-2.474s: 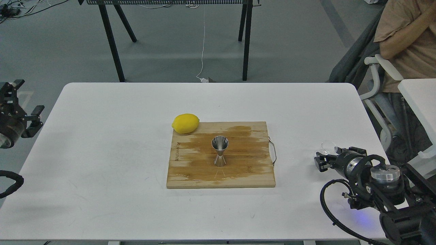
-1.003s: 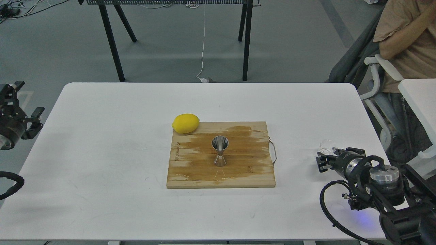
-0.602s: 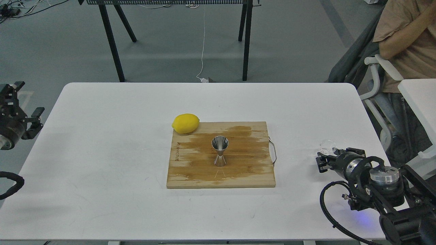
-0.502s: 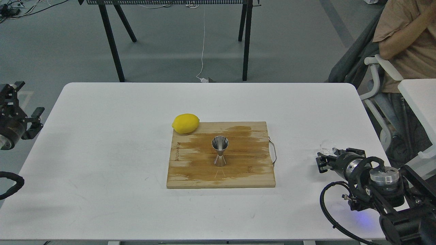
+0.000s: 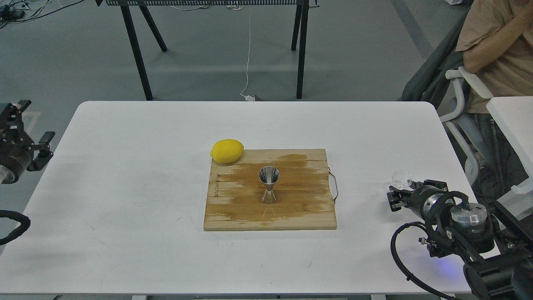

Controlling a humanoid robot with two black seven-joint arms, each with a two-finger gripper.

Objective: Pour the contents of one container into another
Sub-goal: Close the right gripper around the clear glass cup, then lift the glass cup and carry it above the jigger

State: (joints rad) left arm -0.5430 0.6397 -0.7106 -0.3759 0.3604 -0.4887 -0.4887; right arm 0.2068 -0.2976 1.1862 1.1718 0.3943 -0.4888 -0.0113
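My right gripper [image 5: 400,192] sits low at the table's [image 5: 125,175] right edge with the glass cup [image 5: 401,178] at its fingers; grip unclear. Left gripper [image 5: 29,129] hangs released. The jigger [image 5: 269,184] stands upright on the wet board [image 5: 233,208]

One jigger [image 5: 269,185], one cup [image 5: 401,178], one lemon [image 5: 227,151], one board [image 5: 233,208].

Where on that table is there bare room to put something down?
Bare white table lies left of the board, behind the lemon, and along the near edge. It is crowded at the right, where the right gripper sits by the glass cup.
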